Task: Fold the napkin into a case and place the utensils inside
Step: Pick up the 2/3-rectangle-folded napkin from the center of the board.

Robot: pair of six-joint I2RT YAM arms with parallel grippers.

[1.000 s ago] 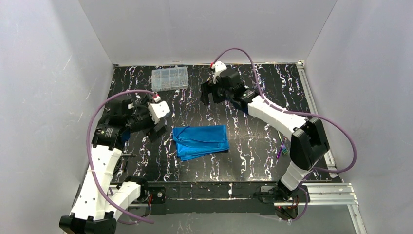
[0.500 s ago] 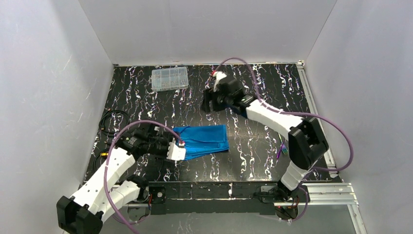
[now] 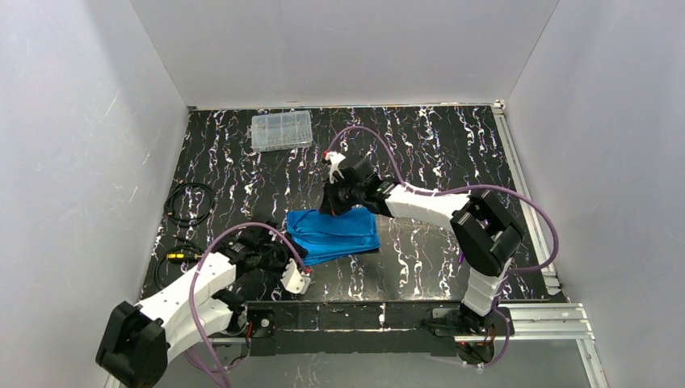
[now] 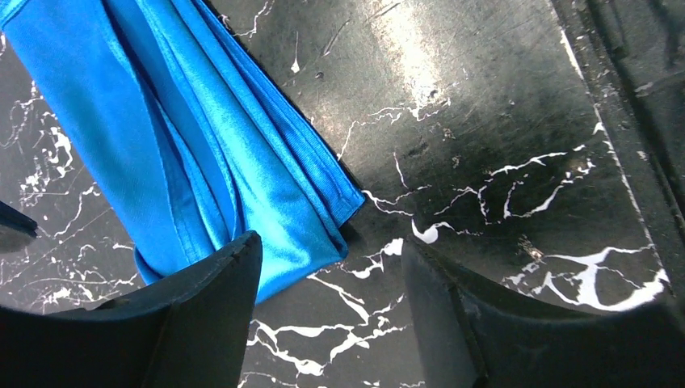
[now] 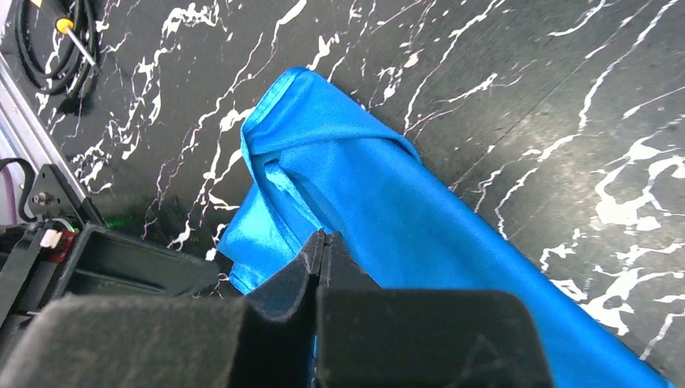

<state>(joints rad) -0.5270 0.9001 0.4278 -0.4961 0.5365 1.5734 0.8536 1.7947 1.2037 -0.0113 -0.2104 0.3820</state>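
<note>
Though peering straight through its clear plastic, can make out only tiny pale bits in the cells of the clear plastic compartment box (image 3: 281, 130), well apart from the napkin (image 3: 339, 230), beyond its far-left corner. Find the napkin itself folded into a layered bright blue rectangle, flat on the black marbled table (image 3: 420, 162), between the two arms.

At the napkin's far edge, see the right gripper (image 5: 322, 242) down on the cloth, pads pressed tight together with no fabric visible between them. At the napkin's near-left corner, see the left gripper (image 4: 329, 246) spread apart, one finger (image 4: 202, 299) over the stacked corner layers, the other over bare table just beside the fold; clamped on nothing. Cannot tell whether that finger touches the cloth.

Left of the napkin, well apart: a coiled black cable (image 3: 190, 202) and, nearer the front edge, a second black lead (image 3: 179, 255) with a yellow plug. Right of the napkin, tucked against the right arm's elbow link (image 3: 487, 234), only a thin purple streak, probably of the utensils (image 3: 461, 257), otherwise blocked by that arm.
</note>
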